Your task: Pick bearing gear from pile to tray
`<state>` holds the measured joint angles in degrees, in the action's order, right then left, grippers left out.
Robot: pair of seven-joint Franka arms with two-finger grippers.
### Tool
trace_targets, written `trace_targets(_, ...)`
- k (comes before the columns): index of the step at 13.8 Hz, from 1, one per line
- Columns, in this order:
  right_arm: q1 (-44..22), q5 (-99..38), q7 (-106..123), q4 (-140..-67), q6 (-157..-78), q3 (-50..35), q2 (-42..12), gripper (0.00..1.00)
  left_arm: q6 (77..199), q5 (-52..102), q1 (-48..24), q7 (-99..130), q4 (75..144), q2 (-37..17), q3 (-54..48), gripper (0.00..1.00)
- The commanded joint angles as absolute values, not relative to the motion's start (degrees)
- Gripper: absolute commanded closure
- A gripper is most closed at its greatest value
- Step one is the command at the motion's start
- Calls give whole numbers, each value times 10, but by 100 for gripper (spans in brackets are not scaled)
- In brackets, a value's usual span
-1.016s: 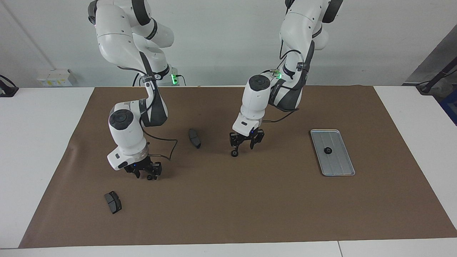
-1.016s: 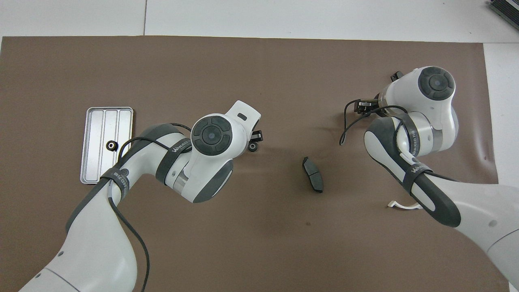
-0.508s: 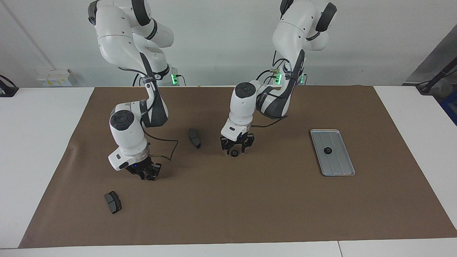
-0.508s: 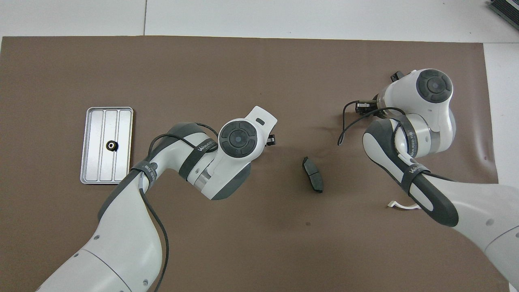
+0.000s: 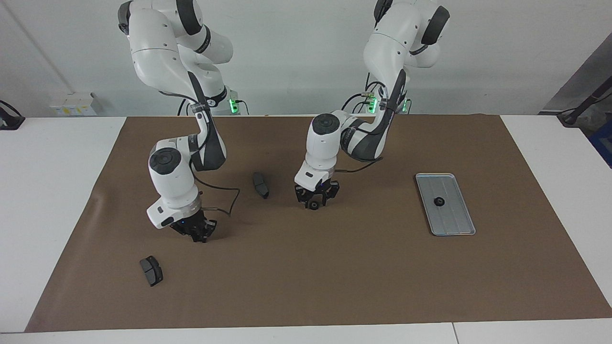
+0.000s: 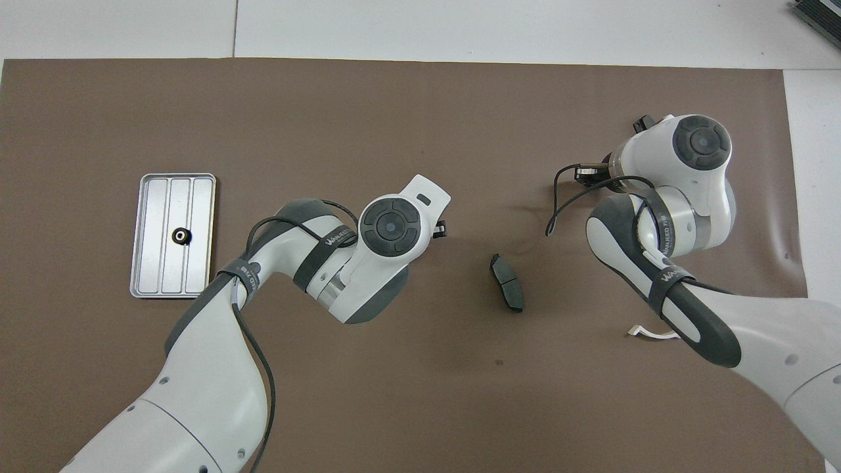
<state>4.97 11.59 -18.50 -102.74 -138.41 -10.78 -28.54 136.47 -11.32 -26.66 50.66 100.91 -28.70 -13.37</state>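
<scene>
1. Since a second ago, the left gripper (image 5: 314,202) has shifted toward the right arm's end and come down over a small black round gear (image 5: 313,206) on the brown mat (image 5: 334,277); I cannot tell whether its fingers pinch it. The right gripper (image 5: 200,235), fingertips a little apart, most likely closed on something, sits low on the mat, near a dark grey curved brake pad (image 5: 151,270). Another black gear (image 5: 438,201) lies in the flat ribbed silver-grey metal tray (image 5: 458,224).

2. From overhead, the arms cover both grippers; a second brake pad (image 6: 506,284) lies between them, and a white half-ring bracket (image 6: 647,333) peeks out beside the right arm.
</scene>
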Motion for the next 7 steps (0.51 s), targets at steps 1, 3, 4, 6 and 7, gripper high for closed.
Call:
trace_targets(1, 55, 116, -177, -1035, -1392, -116, -274, 100, 1362, -128, -281, 519, 1003, -293, -125, 47)
trace_targets(3, 51, 115, -179, -1038, -1390, -117, -256, 100, 1362, -128, -282, 519, 1005, -293, -125, 49)
trace_targets(4, 50, 115, -187, -1040, -1387, -124, -248, 100, 1362, -128, -282, 519, 1005, -293, -125, 50)
trace_targets(6, 50, 115, -205, -1041, -1377, -139, -239, 100, 1362, -128, -282, 519, 1007, -293, -125, 57)
trace_targets(7, 47, 116, -207, -1048, -1377, -146, -235, 100, 1361, -128, -282, 519, 1007, -293, -125, 61)
